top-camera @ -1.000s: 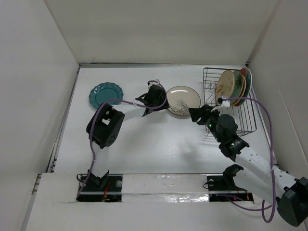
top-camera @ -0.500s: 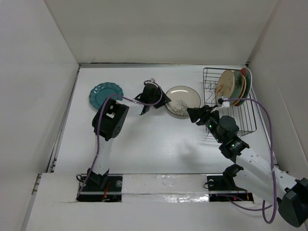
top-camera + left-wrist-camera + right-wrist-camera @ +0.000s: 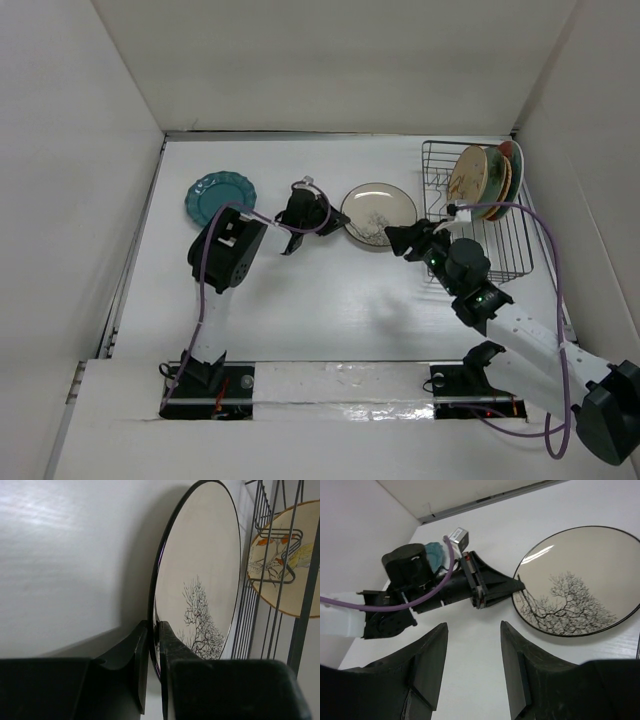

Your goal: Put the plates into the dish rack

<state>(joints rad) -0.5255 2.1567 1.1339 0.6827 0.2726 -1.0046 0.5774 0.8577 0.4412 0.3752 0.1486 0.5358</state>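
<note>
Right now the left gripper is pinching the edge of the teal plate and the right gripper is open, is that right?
Not quite. The left gripper pinches the edge of the cream plate with black branches, not the teal plate, which nothing touches; the left wrist view shows it. The right gripper is open.

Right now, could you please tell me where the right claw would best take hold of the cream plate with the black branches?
Grip the thin rim of the cream plate on its right side, coming from the right. It is shallow, without a handle; the left claw pinches its left rim, and the open right claw faces that free edge.
</note>
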